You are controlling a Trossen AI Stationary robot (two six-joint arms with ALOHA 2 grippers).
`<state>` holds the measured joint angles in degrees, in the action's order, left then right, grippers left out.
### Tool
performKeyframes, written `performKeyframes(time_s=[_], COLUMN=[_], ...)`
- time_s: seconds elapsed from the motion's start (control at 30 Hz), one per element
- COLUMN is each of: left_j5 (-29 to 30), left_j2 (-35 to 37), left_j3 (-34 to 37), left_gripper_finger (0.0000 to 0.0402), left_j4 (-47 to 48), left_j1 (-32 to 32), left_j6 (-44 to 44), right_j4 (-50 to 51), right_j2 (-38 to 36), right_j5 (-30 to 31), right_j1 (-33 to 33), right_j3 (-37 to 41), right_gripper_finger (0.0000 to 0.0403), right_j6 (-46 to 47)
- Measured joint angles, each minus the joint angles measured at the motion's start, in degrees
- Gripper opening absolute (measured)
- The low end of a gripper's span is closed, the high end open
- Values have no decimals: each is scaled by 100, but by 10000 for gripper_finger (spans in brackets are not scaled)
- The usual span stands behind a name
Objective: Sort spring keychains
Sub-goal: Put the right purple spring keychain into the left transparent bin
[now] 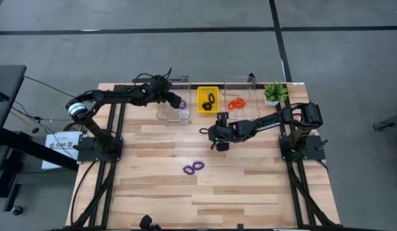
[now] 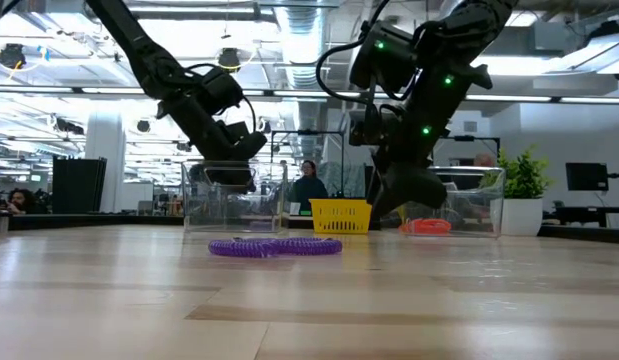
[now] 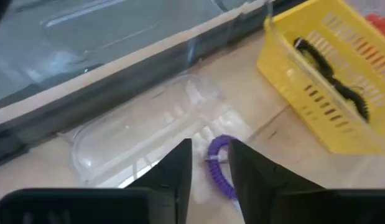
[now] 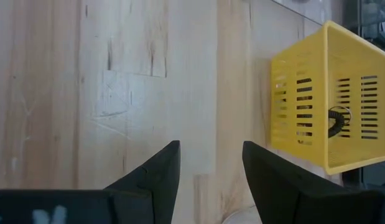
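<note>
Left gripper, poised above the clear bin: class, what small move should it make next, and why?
Probably lift. The left gripper is empty above the clear plastic bin at the table's back left, so opening its fingers should drop the keychain inside. The right gripper hangs open and empty over bare wood.

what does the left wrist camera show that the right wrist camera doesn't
Only the left wrist view shows a purple coiled spring keychain lying in the clear plastic bin below the left gripper fingers.

Only the right wrist view shows the right gripper, open and empty, over bare wooden table.

Both show the yellow slotted plastic basket with a black coiled keychain inside it.
</note>
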<state>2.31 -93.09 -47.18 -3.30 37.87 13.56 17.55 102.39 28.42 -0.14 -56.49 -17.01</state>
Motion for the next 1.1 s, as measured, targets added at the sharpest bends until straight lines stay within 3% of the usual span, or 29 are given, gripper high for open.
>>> performKeyframes(time_s=[0.33,0.67,0.93,1.1], left_j5=[4,768,814,815], left_j2=[369,749,795,795], left_j3=[2,11,11,11], left_gripper_finger=[126,122,122,122], left_j4=[-389,-485,-424,-235], left_j1=[-700,-2469,-3672,-4249], left_j6=[-431,-642,-771,-737], right_j4=[-282,-343,-436,-1088], right_j2=[0,-2,-2,-2], right_j5=[-29,-496,-514,-660], right_j1=[52,451,1059,1476], right_j3=[0,0,0,0], right_gripper_finger=[164,166,164,162], right_j6=[-103,155,806,846])
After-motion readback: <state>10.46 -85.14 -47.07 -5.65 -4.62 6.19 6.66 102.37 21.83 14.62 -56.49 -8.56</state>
